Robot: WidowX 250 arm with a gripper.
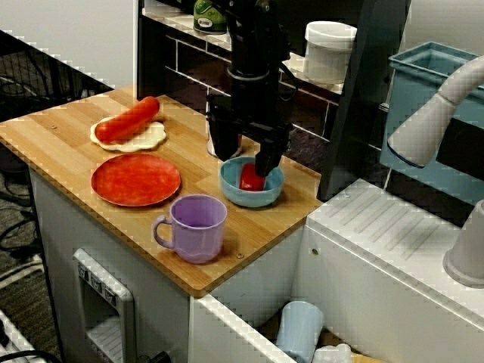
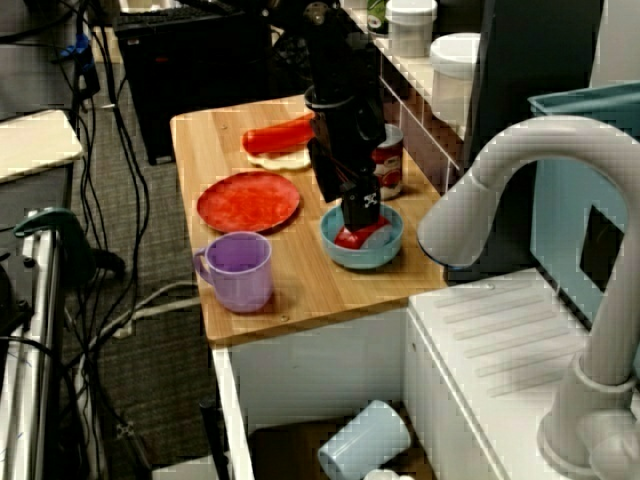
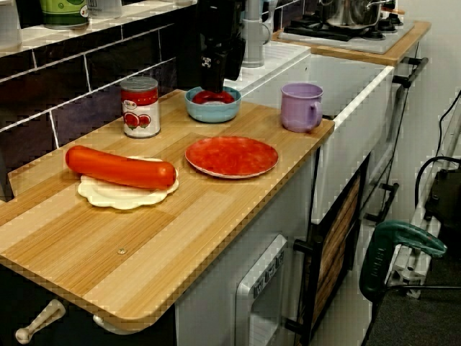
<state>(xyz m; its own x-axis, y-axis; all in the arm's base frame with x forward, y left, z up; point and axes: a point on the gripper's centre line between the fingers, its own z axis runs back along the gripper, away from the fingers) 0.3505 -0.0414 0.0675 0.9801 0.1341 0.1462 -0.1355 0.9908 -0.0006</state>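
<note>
Claw point(image 1: 246, 163) of a black robot arm reaches down into a light-blue round plastic bowl point(image 1: 249, 199) at the back right of the pale wooden desk point(image 1: 53, 138). Its fingers stand apart, one tip just over or against a small red plastic piece point(image 1: 252, 180) lying inside the bowl; actual contact cannot be made out. In the front-corner view, a lilac plastic mug point(image 1: 198, 227) stands at 7 o'clock from the bowl. A flat red round plate point(image 1: 136, 179) lies at 9 o'clock, and a long red toy sausage point(image 1: 128, 119) rests on a cream scalloped disc point(image 1: 153, 138) at 10 o'clock. A small tin can point(image 3: 140, 107) stands just behind the claw at 12 o'clock. The step in hand looks like work at the grasp point, claw low and unclosed around the piece. Any move from here calls for care with the bowl's rim, which sits close to both fingers. The can's red-and-white label shows tomatoes, its lettering too small to read, and a white cross-like mark shows on the claw.
</note>
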